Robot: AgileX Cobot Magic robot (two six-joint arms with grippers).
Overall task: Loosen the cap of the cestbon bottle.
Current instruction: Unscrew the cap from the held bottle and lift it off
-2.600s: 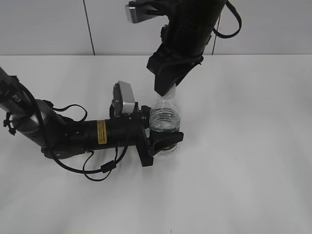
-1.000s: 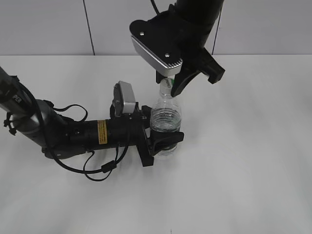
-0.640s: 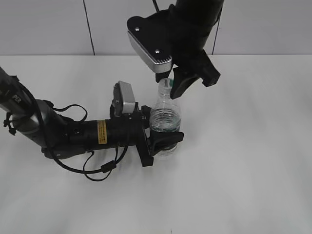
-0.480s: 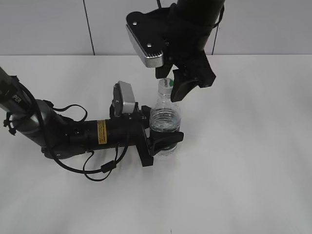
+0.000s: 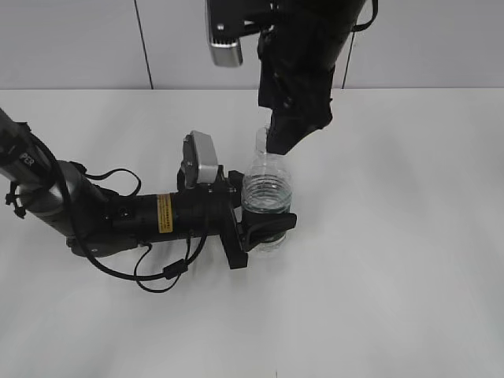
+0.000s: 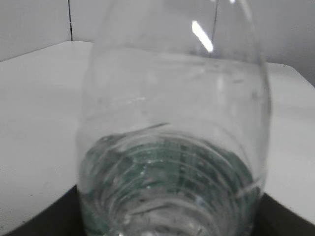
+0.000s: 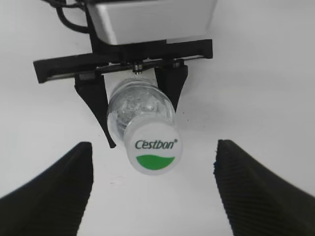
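Observation:
The cestbon bottle stands upright on the white table, clear with water. My left gripper is shut on its lower body; the bottle fills the left wrist view. The white cap with a green mark and "Cestbon" lettering shows from above in the right wrist view. My right gripper is wide open, its two jaws apart on either side of the cap without touching it. In the exterior view the right gripper hangs right over the bottle's top and hides the cap.
The left arm lies low along the table from the left, with loose cables beside it. A grey wall closes the back of the table.
My right gripper turned about its axis above the bottle, its wrist camera swinging up and away. The left gripper and bottle stayed still.

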